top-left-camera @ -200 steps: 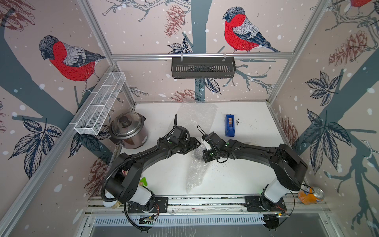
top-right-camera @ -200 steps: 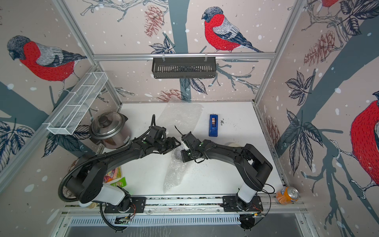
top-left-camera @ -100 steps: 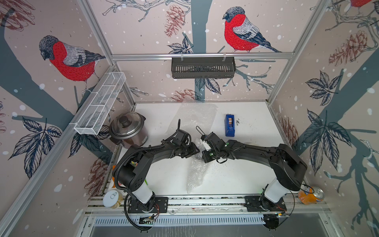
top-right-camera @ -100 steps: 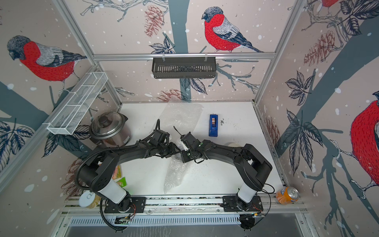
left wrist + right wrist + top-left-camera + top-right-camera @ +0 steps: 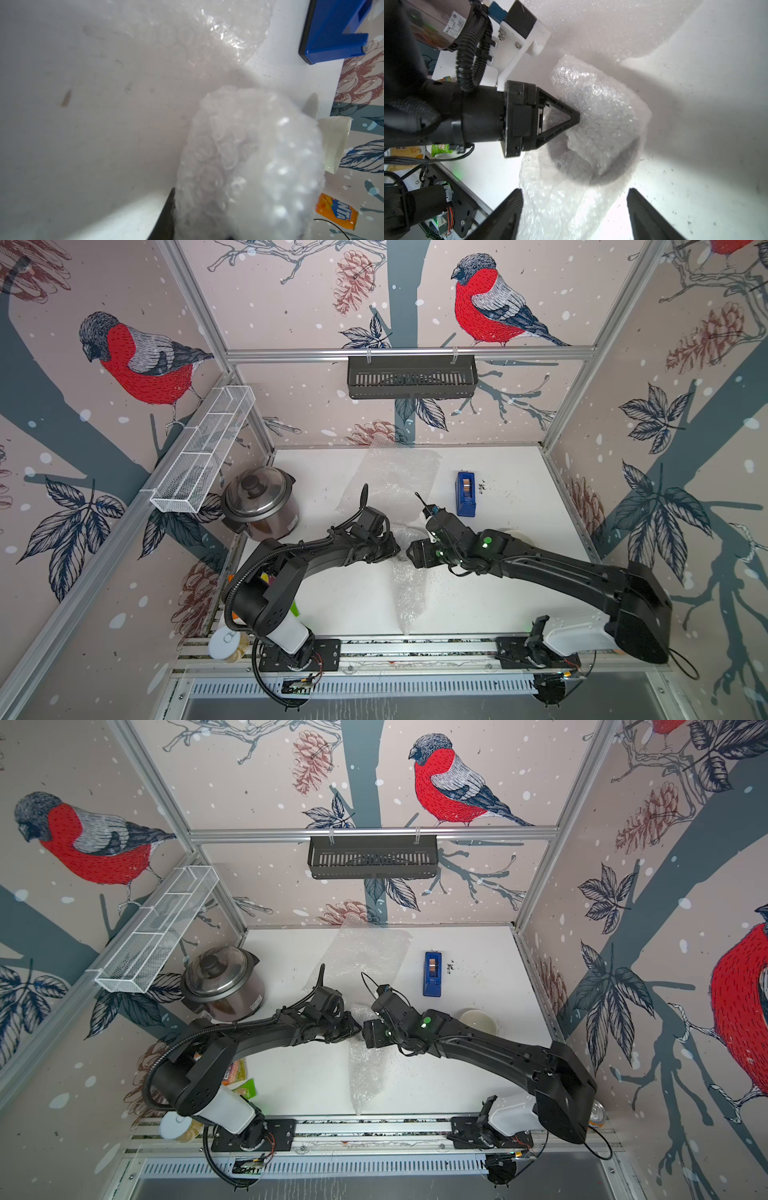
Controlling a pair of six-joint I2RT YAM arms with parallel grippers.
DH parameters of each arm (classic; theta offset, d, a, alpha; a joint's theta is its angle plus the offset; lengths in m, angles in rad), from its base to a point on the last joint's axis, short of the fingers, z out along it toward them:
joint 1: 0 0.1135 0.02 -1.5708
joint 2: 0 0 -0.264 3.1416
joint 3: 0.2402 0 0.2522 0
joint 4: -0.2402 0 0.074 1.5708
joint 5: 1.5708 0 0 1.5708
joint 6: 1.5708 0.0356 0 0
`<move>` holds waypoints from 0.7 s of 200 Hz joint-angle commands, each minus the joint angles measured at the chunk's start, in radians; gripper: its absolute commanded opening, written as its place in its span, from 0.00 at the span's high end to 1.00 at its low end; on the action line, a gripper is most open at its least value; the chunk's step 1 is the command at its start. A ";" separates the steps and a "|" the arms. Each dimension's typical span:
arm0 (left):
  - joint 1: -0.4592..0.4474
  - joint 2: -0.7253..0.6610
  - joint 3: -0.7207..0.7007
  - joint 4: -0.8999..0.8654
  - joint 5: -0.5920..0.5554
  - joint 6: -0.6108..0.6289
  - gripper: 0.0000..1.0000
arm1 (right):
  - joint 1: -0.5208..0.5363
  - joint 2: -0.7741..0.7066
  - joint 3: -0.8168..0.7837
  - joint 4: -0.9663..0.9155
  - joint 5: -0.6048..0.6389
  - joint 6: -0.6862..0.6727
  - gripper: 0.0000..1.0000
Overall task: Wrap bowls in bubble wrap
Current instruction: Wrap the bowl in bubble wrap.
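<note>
The left gripper (image 5: 576,120) pinches a fold of the bubble wrap (image 5: 602,108), jaws squeezed together. The wrap looks soft, light and slippery, so I think a bunched edge is best to grab. Under it, mid-table, sits the lilac bowl (image 5: 618,168), probably hard and easy to break. The right gripper (image 5: 574,190) has its jaws far apart, holding nothing. The cream bowl (image 5: 478,1021) waits bare.
</note>
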 commanded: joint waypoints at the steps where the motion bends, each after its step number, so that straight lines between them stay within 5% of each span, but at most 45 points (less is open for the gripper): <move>1: -0.009 -0.038 -0.018 -0.009 -0.084 -0.069 0.77 | 0.093 -0.056 -0.065 -0.054 0.047 0.163 0.09; 45: -0.029 -0.065 -0.060 0.002 -0.171 -0.161 0.78 | 0.381 -0.090 -0.211 0.039 0.044 0.419 0.04; 79: -0.034 -0.062 -0.088 0.034 -0.178 -0.232 0.79 | 0.432 -0.003 -0.264 0.155 -0.012 0.514 0.05; 122: -0.049 -0.083 -0.097 0.030 -0.199 -0.248 0.79 | 0.359 0.077 -0.246 0.153 -0.017 0.489 0.24; 140: -0.048 -0.094 -0.097 0.026 -0.206 -0.240 0.79 | 0.336 0.075 -0.235 0.137 -0.004 0.464 0.44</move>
